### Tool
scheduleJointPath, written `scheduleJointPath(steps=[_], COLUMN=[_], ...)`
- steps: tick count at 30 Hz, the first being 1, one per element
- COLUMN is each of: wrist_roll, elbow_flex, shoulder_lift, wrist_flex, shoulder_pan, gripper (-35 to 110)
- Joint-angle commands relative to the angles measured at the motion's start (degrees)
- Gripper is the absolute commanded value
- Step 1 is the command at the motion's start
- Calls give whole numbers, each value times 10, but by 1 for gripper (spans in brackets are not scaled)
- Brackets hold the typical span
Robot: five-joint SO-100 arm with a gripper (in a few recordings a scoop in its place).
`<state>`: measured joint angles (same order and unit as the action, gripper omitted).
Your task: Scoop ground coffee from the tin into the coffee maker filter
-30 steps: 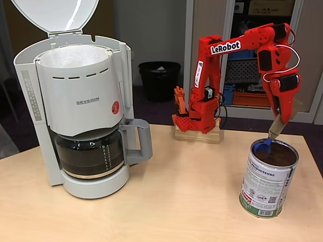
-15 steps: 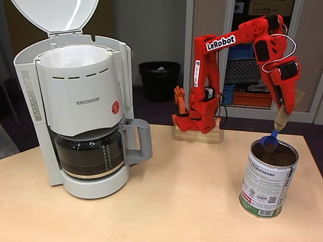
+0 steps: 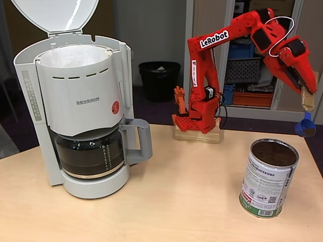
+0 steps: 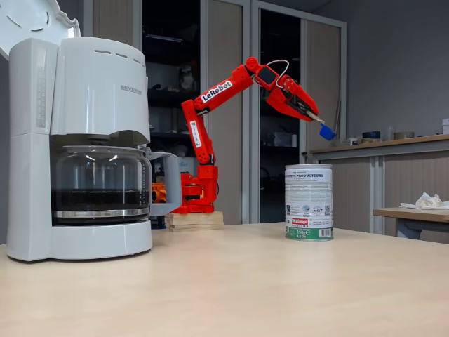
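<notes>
Right, my end effector (image 3: 306,101) is up at about 1 o'clock from the tin (image 3: 268,177), clear above its rim, and clenched on the tan handle of a small blue scoop (image 3: 305,127). In the other fixed view the same end effector (image 4: 317,116) points down-right with the scoop (image 4: 327,132) hanging past its tip. The fingers are closed on the handle, the scoop hanging from them. What the scoop holds I cannot tell, the cup is side-on in both fixed views.

The tin (image 4: 309,202) is a shiny metal cylinder with a white, blue and green printed label, standing upright on the tabletop (image 3: 176,201), a pale wood-look surface. From above, its open top shows the ground coffee (image 3: 274,153), dark brown and fine; from the low view the inside is hidden.

The coffee maker (image 3: 81,111) stands well apart at 9 o'clock from the tin, light grey smooth plastic, lid hinged up and cut off by the top edge. The coffee maker filter (image 3: 73,56) shows as a white paper edge inside the round basket; its bottom is out of sight. A glass carafe (image 4: 100,184) sits under it with dark liquid low down.
</notes>
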<state>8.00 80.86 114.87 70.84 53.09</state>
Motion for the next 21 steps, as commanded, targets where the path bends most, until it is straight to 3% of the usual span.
scheduleJointPath(steps=[1,9,21], wrist_roll=[-31,-132,-111], elbow_flex=[56,-21,-23], shoulder_lift=[104,163,236], wrist_flex=[-47,-11,-77], shoulder_pan=[-34,-200,-447], gripper=[0,0,0])
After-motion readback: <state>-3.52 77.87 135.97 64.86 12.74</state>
